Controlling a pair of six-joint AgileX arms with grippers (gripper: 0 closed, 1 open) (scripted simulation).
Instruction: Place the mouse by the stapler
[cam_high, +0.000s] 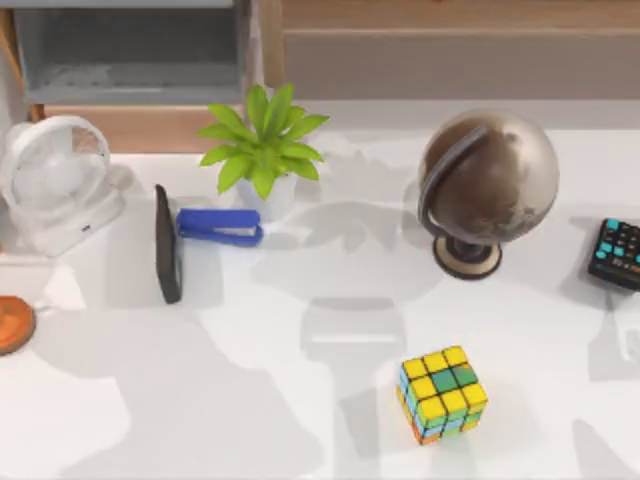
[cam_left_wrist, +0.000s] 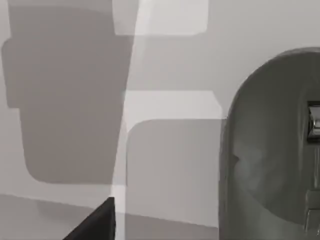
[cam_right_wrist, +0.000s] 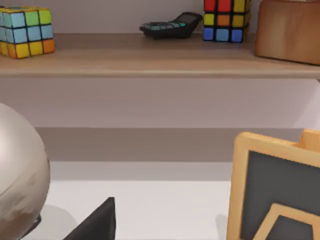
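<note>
The slim bright blue stapler is seen toward the white bench's far-left corner, beside a thin black slab; finger state cannot be told.

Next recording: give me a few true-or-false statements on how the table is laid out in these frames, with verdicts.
1. The stapler lies between the black slab and the plant. True.
2. The cube sits on the table's left half. False: it is right of centre, near the front.
3. The calculator is at the right edge. True.
4. The globe touches the stapler. False: they are well apart, with the plant between them.
5. A white fan stands at the left. True.
6. The slab lies right of the stapler. False: it is on the stapler's left.
</note>
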